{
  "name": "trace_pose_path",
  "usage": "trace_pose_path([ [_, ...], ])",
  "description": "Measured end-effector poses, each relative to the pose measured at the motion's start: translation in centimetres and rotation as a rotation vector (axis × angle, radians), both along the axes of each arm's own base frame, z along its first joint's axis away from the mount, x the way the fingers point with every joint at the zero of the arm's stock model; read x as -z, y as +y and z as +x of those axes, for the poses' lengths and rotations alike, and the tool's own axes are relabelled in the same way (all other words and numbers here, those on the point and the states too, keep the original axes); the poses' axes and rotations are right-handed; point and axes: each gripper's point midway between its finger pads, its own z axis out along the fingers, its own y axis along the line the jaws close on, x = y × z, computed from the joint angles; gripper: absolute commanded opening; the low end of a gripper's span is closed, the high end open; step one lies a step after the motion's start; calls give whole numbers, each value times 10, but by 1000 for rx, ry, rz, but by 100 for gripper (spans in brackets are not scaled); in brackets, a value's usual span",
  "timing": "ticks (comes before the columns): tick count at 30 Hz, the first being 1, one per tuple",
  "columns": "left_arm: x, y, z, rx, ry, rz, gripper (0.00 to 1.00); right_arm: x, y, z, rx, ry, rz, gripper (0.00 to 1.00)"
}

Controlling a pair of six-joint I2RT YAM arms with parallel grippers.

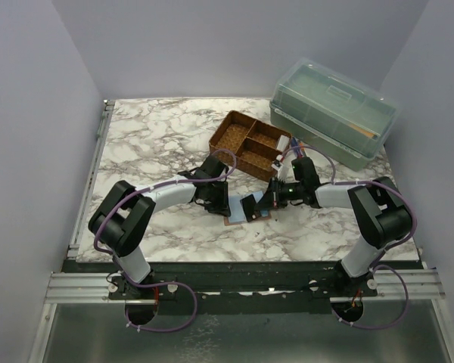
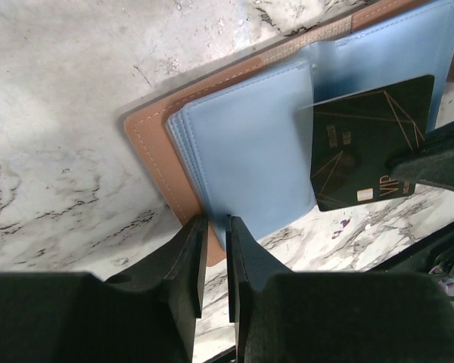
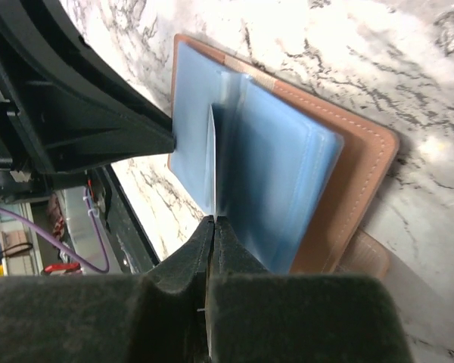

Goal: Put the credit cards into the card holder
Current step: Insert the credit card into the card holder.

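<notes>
**mk_yam:** Where are we at? In the left wrist view the card holder (image 2: 147, 147) lies open on the marble table (image 2: 60, 113), mid-frame. The black VIP card (image 2: 371, 144) is over at the right, with only its left edge under the clear blue pocket (image 2: 250, 144).

**tabletop_dan:** Yep. The right gripper (image 3: 213, 223) is clenched on that card, you see it edge-on in its own camera. The left gripper (image 2: 216, 223) looks pinched onto the holder's lower edge, jaws almost together, so it's pinning the thing down.

**mk_yam:** My worry is that a card corner catches the pocket lip and the sleeve bunches up instead of taking it.

**tabletop_dan:** Or the push drags the whole holder toward the left of the frame, if that pinch is weak. And if the card goes in crooked it could jam halfway. I'd guess it's barely started going in.
</notes>
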Motion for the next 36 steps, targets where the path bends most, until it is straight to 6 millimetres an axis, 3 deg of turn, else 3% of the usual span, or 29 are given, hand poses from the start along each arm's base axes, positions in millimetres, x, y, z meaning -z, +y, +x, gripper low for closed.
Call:
trace_pose_path([
  [16,0,-1,0,-2,-4,-7,22,3,3,18,86,0,10,0],
  [36,-1,-6,-4,-21,-3,-46,21,14,12,15,163,37,38,2],
])
